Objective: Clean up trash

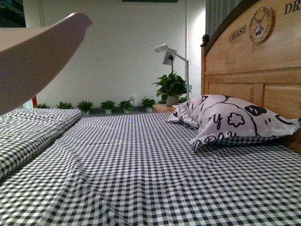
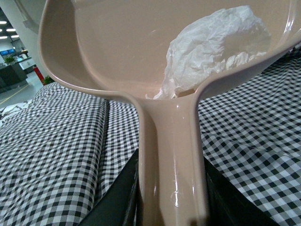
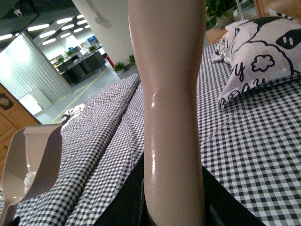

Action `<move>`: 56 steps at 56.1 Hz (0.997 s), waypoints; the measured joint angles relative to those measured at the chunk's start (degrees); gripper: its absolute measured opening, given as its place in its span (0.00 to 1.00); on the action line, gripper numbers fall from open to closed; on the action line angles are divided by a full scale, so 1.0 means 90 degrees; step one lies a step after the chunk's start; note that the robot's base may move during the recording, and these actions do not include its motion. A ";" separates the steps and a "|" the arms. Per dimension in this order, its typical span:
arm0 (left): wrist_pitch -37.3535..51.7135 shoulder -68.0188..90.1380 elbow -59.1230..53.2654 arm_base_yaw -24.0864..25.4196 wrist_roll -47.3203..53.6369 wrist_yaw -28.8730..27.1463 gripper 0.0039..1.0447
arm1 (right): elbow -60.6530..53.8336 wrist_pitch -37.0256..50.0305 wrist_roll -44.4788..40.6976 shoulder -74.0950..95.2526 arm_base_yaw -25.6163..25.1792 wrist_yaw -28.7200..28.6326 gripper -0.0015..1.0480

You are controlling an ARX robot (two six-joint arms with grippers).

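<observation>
The trash, a crumpled wad of white tissue (image 2: 216,47), lies inside the beige dustpan (image 2: 117,42), against its back wall near the handle. My left gripper (image 2: 171,207) is shut on the dustpan handle (image 2: 171,155) and holds the pan raised above the checked bed. The pan's edge shows at the upper left of the front view (image 1: 42,52) and in the right wrist view (image 3: 33,160), with a bit of tissue inside. My right gripper (image 3: 174,212) is shut on the beige brush handle (image 3: 171,94); the brush head is out of view.
The bed has a black-and-white checked sheet (image 1: 141,174) with a folded checked quilt (image 1: 28,132) on its left. A white pillow with black doodles (image 1: 230,120) leans by the wooden headboard (image 1: 254,70). A lamp (image 1: 171,56) and potted plants (image 1: 171,87) stand beyond.
</observation>
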 joint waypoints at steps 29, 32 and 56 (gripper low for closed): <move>-0.0457 -0.0359 0.0000 -0.0277 -0.0498 -0.0289 0.26 | 0.0000 -0.0197 -0.0036 -0.0066 0.0138 0.0384 0.18; -0.0457 -0.0359 0.0000 -0.0277 -0.0505 -0.0289 0.26 | 0.0000 -0.0197 -0.0039 -0.0066 0.0138 0.0386 0.18; -0.0457 -0.0359 0.0000 -0.0282 -0.0508 -0.0287 0.26 | 0.0002 -0.0197 -0.0056 -0.0066 0.0138 0.0386 0.18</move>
